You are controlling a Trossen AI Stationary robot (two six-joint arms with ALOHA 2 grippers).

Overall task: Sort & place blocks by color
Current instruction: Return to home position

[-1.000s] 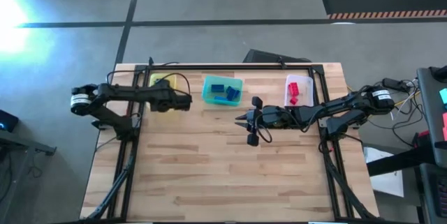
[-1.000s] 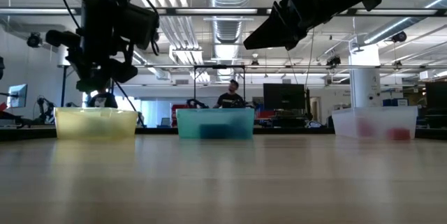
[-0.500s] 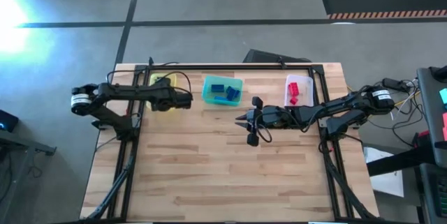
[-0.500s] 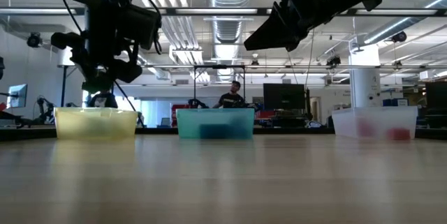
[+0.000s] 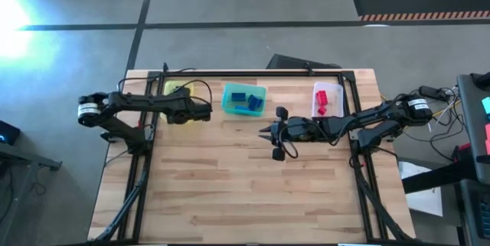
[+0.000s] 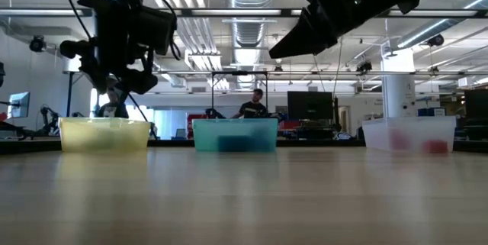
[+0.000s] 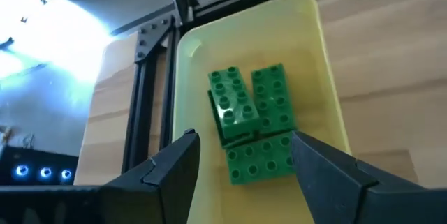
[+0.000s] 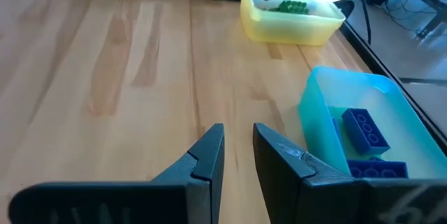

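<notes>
Green blocks [image 7: 251, 123] lie in a heap on the floor of the yellow bin [image 7: 321, 42]. My left gripper [image 7: 244, 144] hangs open above that bin [image 5: 178, 89] at the table's far left and holds nothing. Blue blocks [image 8: 363, 133] rest in the teal bin [image 5: 243, 99]. Red blocks [image 5: 321, 100] sit in the clear bin [image 5: 328, 93]. My right gripper [image 8: 237, 133] hovers over the bare table middle [image 5: 264, 131], near the teal bin. Its fingers stand a narrow gap apart and hold nothing.
The three bins stand in a row along the far edge [image 6: 104, 134], [image 6: 234, 134], [image 6: 409, 134]. Black frame rails [image 5: 253, 73] border the table's far side and both flanks. Bare wood [image 5: 245, 192] stretches from the bins to the near edge. A person [image 6: 252, 106] shows in the room behind.
My left gripper has opened wider above the yellow bin. Nothing else has visibly moved.
</notes>
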